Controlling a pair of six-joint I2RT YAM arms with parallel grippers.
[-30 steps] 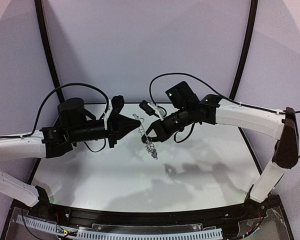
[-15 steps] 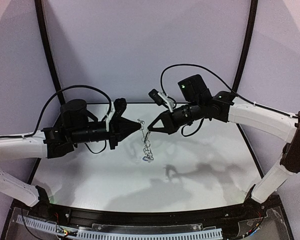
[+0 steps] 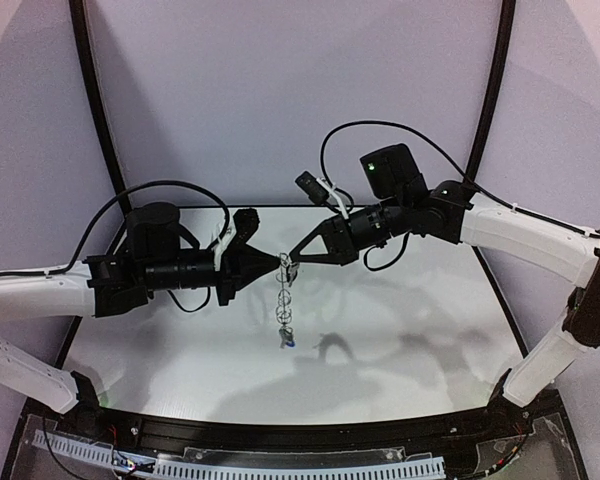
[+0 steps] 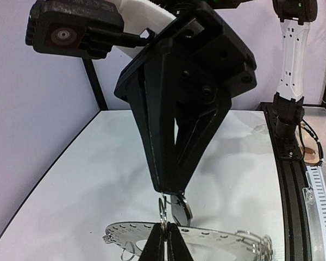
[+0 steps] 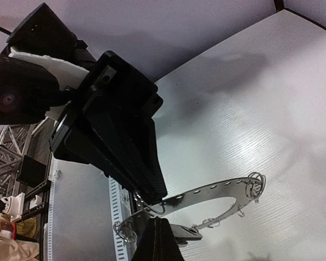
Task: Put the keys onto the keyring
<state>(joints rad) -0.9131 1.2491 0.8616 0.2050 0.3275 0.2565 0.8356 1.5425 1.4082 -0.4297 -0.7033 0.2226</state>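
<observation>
The keyring (image 3: 285, 300) hangs edge-on above the table, caught between both gripper tips at its upper rim. In the wrist views it is a grey disc (image 4: 223, 235) (image 5: 217, 191) with small holes and wire loops. My left gripper (image 3: 280, 262) (image 4: 165, 242) is shut on an upright wire loop at the rim. My right gripper (image 3: 292, 260) (image 5: 160, 228) meets it tip to tip, shut, with a dark flat key head (image 5: 186, 232) (image 4: 180, 211) sticking out beside its tips. A small blue piece (image 3: 292, 341), likely the blue key, dangles at the ring's lower end.
The white table (image 3: 410, 330) lies below the hanging ring. A black rail (image 3: 310, 435) runs along its near edge, and two black poles (image 3: 95, 110) rise at the back corners. Cables loop over both wrists.
The right gripper has swung up and levelled out, and the left tip has dipped slightly to meet it. The keyring has come down a little and now hangs straight down.
</observation>
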